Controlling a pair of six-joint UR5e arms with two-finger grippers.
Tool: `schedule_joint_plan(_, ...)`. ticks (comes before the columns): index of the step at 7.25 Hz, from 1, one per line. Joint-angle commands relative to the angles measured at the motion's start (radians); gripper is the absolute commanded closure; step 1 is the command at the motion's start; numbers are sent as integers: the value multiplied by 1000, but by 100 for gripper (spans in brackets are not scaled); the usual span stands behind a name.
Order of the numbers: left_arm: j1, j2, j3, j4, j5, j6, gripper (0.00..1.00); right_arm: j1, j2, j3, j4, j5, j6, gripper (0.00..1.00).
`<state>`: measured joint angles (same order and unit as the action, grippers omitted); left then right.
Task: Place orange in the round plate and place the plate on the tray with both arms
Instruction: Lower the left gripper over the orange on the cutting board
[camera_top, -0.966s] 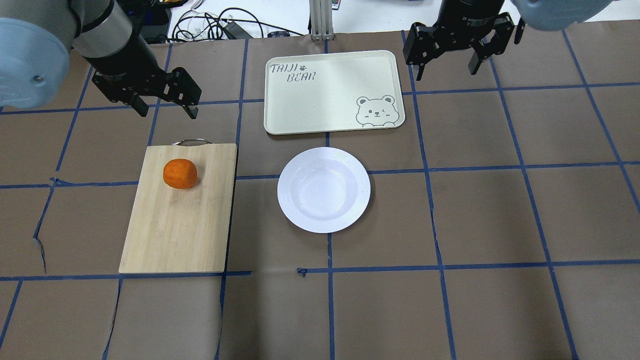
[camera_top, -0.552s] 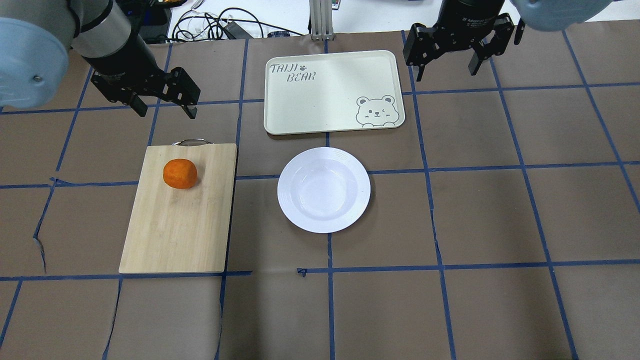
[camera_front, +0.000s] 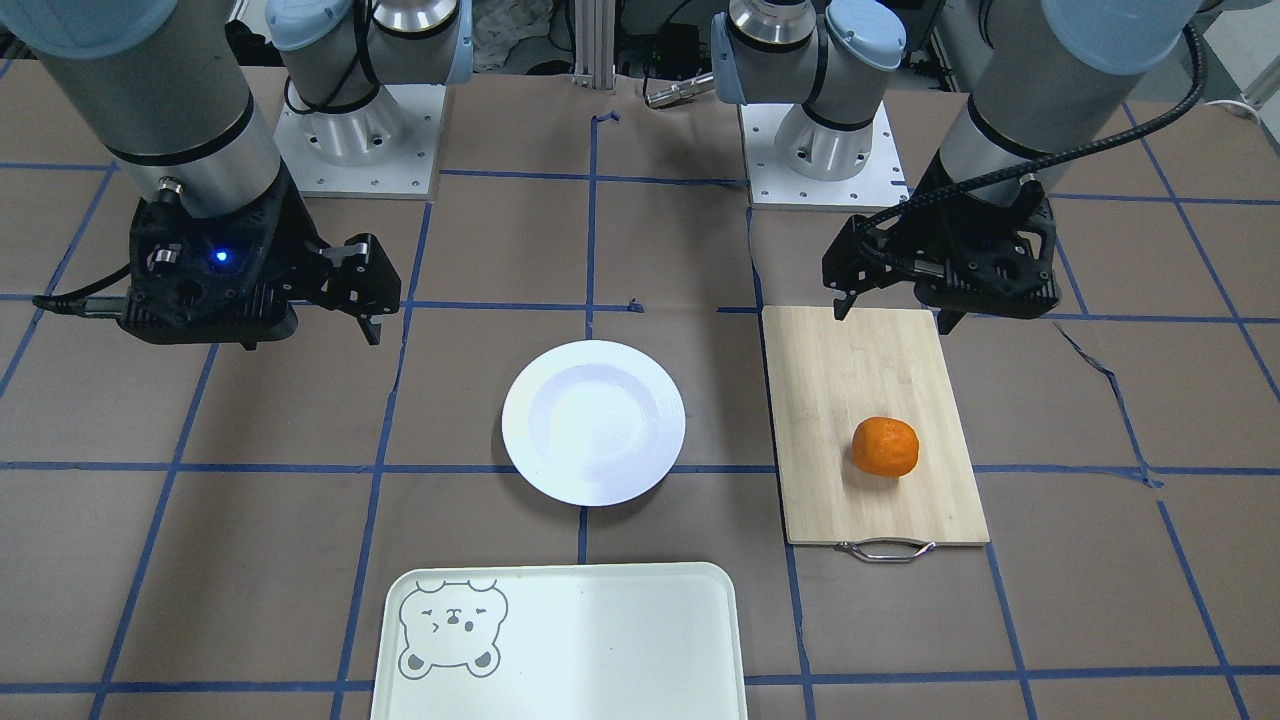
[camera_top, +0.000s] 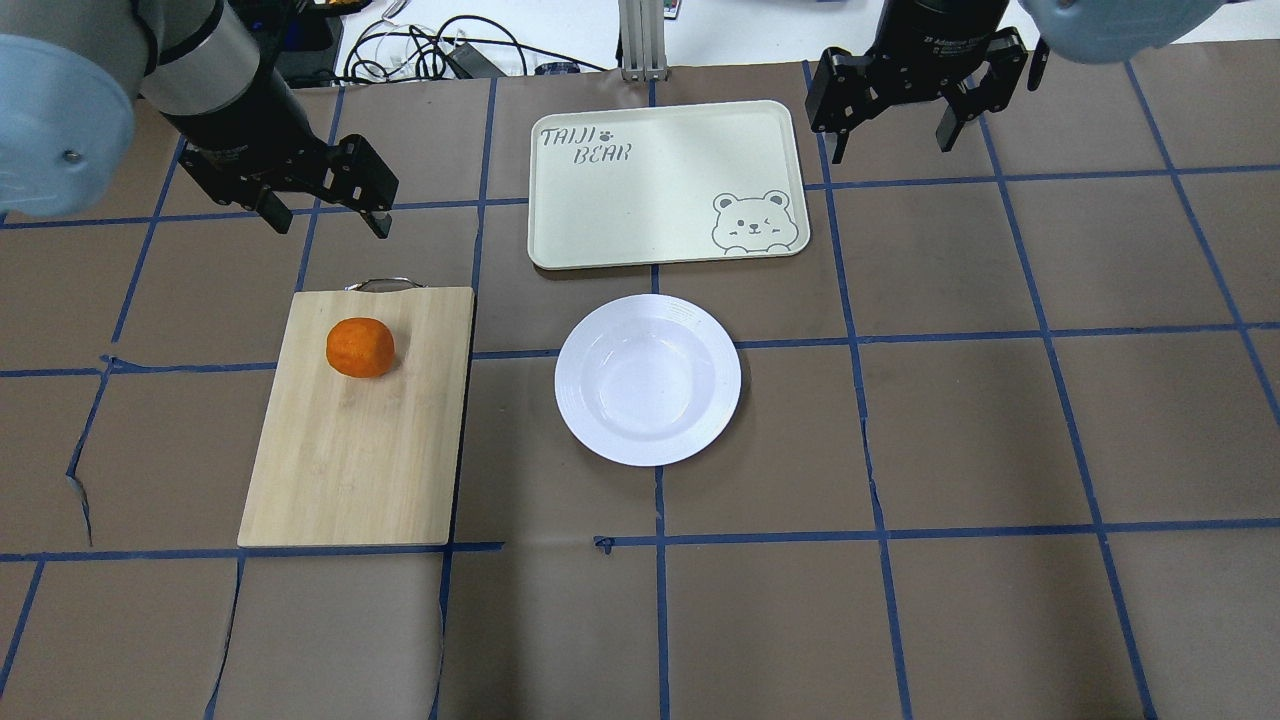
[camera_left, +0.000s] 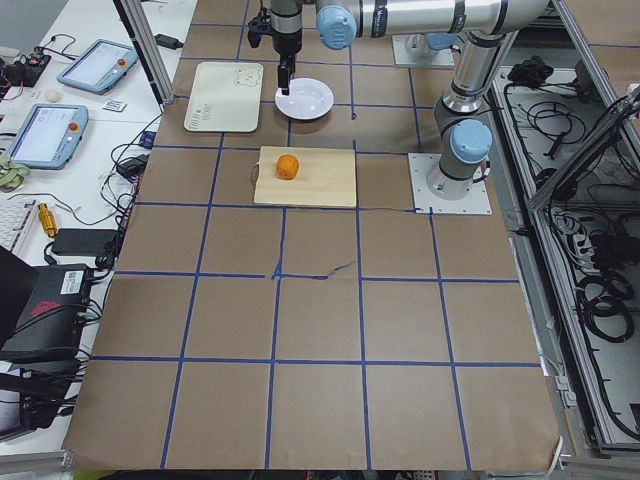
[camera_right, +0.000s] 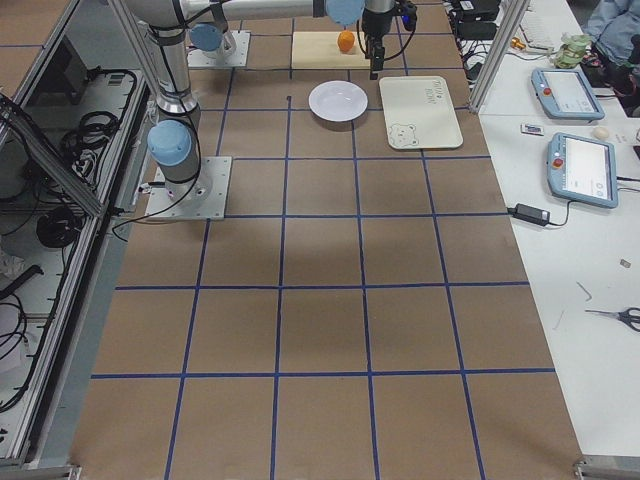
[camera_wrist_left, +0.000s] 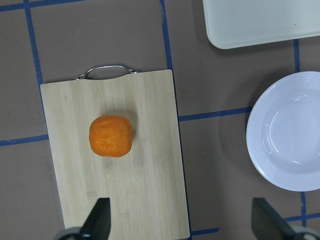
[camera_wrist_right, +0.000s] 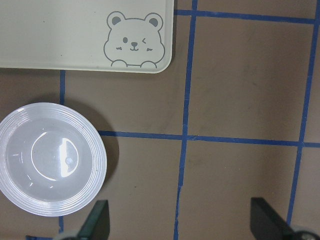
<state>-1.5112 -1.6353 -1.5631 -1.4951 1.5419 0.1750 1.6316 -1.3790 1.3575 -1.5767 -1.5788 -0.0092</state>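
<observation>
The orange (camera_top: 360, 347) lies on the far half of a bamboo cutting board (camera_top: 350, 460), left of the round plate (camera_top: 700, 425). The white plate is empty and rests on the table just in front of the tray (camera_top: 640, 200). My left gripper (camera_top: 328, 222) hovers open over the board's near end, nothing between its fingers. In the left wrist view the orange (camera_wrist_left: 111, 136) sits well ahead of the fingertips. My right gripper (camera_top: 890, 145) hangs open past the tray's right end, empty; in its wrist view the plate (camera_wrist_right: 50, 172) and the tray (camera_wrist_right: 75, 35) lie to the left.
Brown paper with blue tape lines covers the table. Cables and an aluminium post (camera_top: 636, 40) lie past the far edge behind the tray. The arm bases (camera_front: 825, 150) stand on the robot's side.
My left gripper has not visibly moved. The right gripper, orange, plate and tray have not visibly moved.
</observation>
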Motion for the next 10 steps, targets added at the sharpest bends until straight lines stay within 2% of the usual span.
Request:
schedule_joint_plan(1,-1,0,0,-4,3,0,0,-1,0,0,0,0,0,0)
schedule_joint_plan(4,20,-49,-11,21,0,15,0,-1,0,0,1,-1,0,0)
schedule_joint_plan(6,125,-90,-92,87,0,18,0,0,0,0,0,0,0,0)
schedule_joint_plan(8,166,-127,-190,237,0,85,0,-1,0,0,1,-1,0,0)
schedule_joint_plan(10,171,-196,-221,317,0,80,0,2,0,0,1,2,1,0)
